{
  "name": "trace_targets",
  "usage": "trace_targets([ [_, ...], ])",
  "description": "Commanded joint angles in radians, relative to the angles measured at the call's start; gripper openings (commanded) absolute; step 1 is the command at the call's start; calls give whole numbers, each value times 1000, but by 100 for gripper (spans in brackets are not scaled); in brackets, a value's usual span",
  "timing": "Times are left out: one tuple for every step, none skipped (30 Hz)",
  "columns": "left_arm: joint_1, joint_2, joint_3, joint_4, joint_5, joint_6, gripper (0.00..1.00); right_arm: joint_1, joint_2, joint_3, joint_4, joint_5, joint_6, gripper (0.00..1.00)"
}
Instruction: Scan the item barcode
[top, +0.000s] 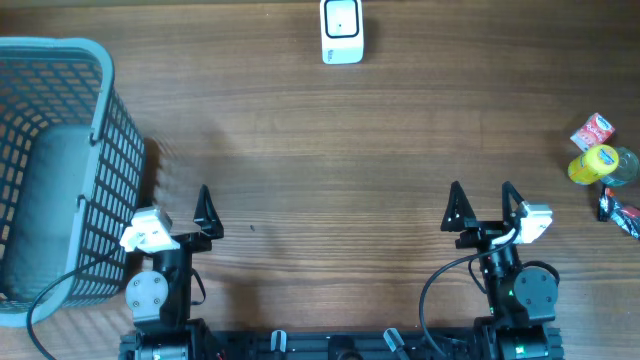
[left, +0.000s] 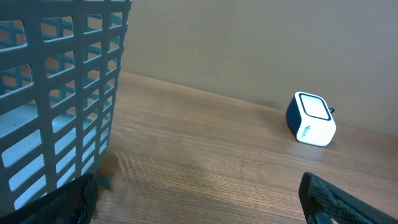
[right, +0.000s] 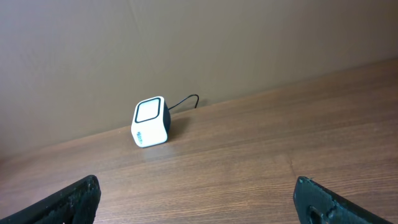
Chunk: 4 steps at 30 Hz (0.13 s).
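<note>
The left gripper (left: 202, 205) and right gripper (top: 483, 207) are held spread wide, nothing pinched. The yellow-capped clear plastic bottle (top: 598, 165) is seen lying well right of the white cube-shaped scanner (top: 342, 30), beside a red-and-white packet (top: 592, 131).

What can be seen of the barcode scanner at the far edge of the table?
The barcode scanner is a small rounded cube of smooth white plastic with a dark back. Its pale, dark-rimmed window faces the arms, tilted slightly upward. It stands upright on the wooden table at the far edge, near the middle. A thin dark cable leaves its rear. Nothing else touches it.
</note>
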Motion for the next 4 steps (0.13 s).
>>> trace_targets([
  [5,-7,-3,-7,1,-6,100,1,-13,-1,3,-16,-18,100],
  [5,-7,-3,-7,1,-6,100,1,-13,-1,3,-16,-18,100],
  [5,-7,-3,-7,1,-6,100,1,-13,-1,3,-16,-18,100],
  [5,-7,-3,-7,1,-6,100,1,-13,-1,3,-16,-17,100],
])
